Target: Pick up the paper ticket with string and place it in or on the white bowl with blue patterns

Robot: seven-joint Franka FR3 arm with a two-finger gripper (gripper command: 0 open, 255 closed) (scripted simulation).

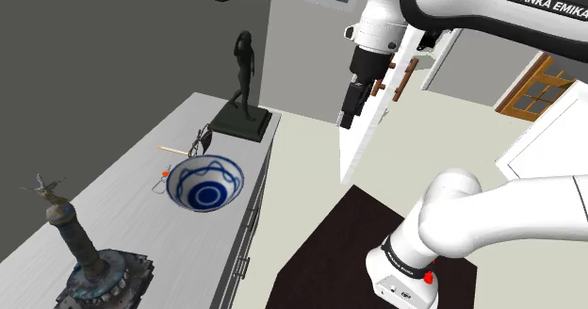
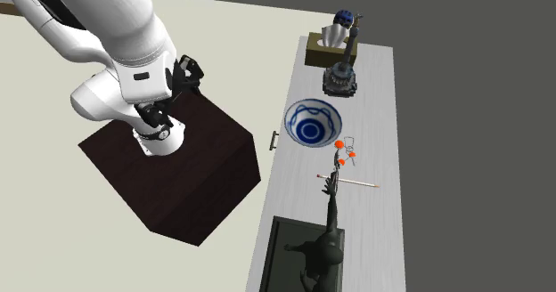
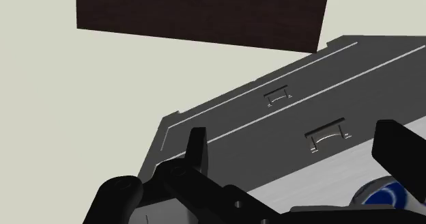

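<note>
My tool (image 1: 349, 117) hangs over the floor beside the desk (image 1: 122, 187), its fingers wide apart and holding nothing. The ticket (image 2: 347, 148), a small dark thing, lies on the desk just beside the bowl (image 2: 314, 123), between it and a dark statue (image 2: 325, 239).
</note>
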